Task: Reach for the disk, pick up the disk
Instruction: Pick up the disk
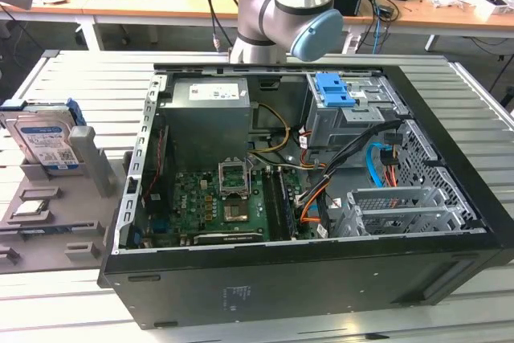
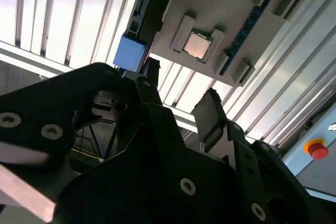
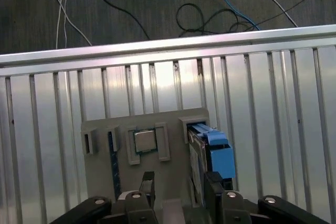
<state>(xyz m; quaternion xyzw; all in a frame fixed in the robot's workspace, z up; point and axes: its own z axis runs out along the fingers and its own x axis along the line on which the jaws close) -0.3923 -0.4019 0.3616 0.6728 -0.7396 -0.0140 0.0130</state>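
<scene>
1. we are finding the disk standing on edge in a grey holder at the exterior view's left, about mid-height of the frame, outside the open computer case.
2. the gripper is hanging above that holder. its fingers are spread apart, gripping nothing and not touching the disk.
3. in the first wrist view one finger is lining up over the disk's own edge, so the gap is not centring on it. we are judging that a descent on this line could put a fingertip onto the top edge or the blue side rail rather than straddling the disk.
4. the processor chip is sitting in the pocket just beside the disk. we are thinking the other finger could strike it or the pocket walls.
5. the disk is sitting in a close slot. we are expecting that a tilted or off-centre grip could jam it against the slot walls and drag the holder across the slatted table, or let the smooth metal faces slip.
</scene>
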